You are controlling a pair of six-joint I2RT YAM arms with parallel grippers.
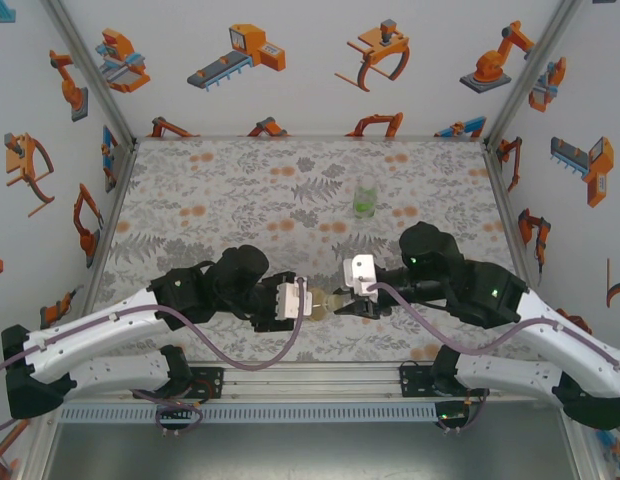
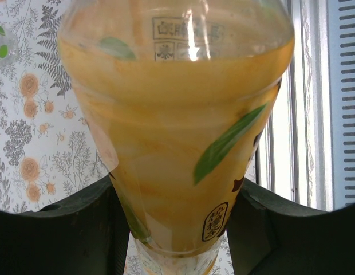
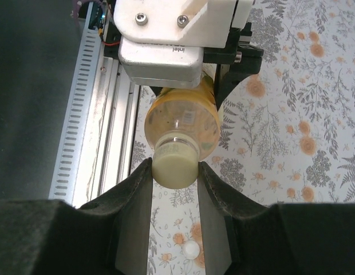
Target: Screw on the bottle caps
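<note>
The place was identified as a robotics test cell of the laboratory kind. The work area was enclosed on three sides by white wall panels (image 1: pixel 310 100), printed with orange robot-arm pictures (image 1: pixel 238 55) and framed in aluminium profile (image 1: pixel 90 68). The surface (image 1: pixel 240 200) was covered with a floral-patterned sheet. A left arm (image 1: pixel 100 335) and a right arm (image 1: pixel 550 340) were bolted at its near edge, beside a slotted cable duct (image 1: pixel 290 412).

Left wrist view's top edge cuts off the yellow-orange bottle (image 2: pixel 177 114).
</note>
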